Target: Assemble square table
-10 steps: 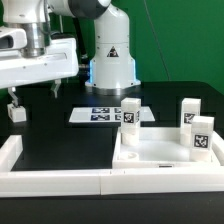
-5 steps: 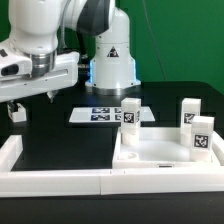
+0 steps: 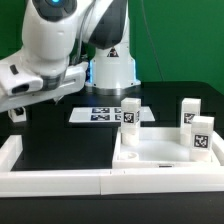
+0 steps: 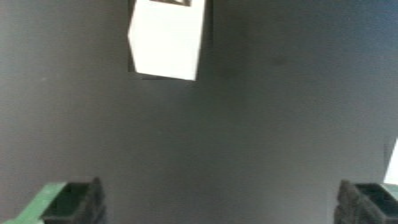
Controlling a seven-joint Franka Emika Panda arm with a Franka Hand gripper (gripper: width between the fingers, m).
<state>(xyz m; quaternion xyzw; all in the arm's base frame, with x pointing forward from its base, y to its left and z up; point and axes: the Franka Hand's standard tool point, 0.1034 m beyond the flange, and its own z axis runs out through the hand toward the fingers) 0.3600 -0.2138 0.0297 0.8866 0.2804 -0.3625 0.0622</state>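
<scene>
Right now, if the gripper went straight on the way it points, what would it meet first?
Probably the bare black table: the open gripper points at it, with nothing between the fingertips. The loose leg lies off that line, though depth is unclear.

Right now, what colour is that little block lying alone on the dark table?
The small block-shaped leg is white with a black-and-white tag; the wrist view shows it best, against the black table.

The square plastic tray-like tabletop (image 3: pixel 165 152) is plain white, the short block legs (image 3: pixel 130 113) are white with black-and-white tags, the flat thin marker board (image 3: pixel 104 114) is white with black markers, and the smooth table surface (image 3: pixel 60 140) is black.
</scene>
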